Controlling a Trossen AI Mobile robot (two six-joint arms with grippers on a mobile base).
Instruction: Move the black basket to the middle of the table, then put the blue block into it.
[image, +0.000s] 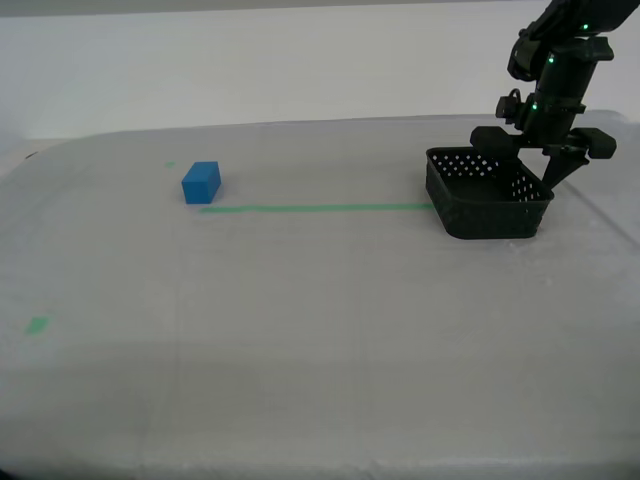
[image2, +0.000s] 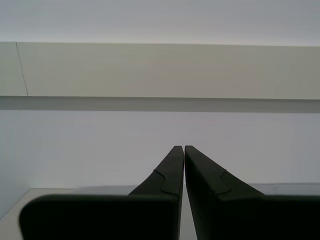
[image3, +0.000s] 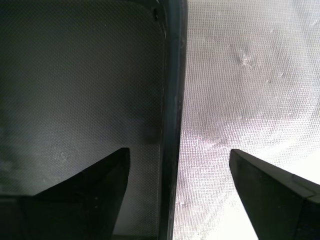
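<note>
The black basket (image: 487, 205) stands on the table (image: 300, 340) toward the exterior view's right. My first gripper (image: 538, 172) hangs over the basket's wall on that side, open, with one finger inside and one outside the rim. In the first wrist view the basket's rim (image3: 170, 125) runs between the spread fingers (image3: 100, 185) of my first gripper (image3: 179, 152). The blue block (image: 201, 182) sits alone toward the exterior view's left, far from the basket. My second gripper (image2: 183, 148) is shut on nothing and faces a pale wall; it does not appear in the exterior view.
A long green tape strip (image: 315, 208) runs from near the block to the basket. A small green mark (image: 37, 324) lies at the exterior view's left, and another (image: 170, 164) sits behind the block. The table's edge passes close behind the basket.
</note>
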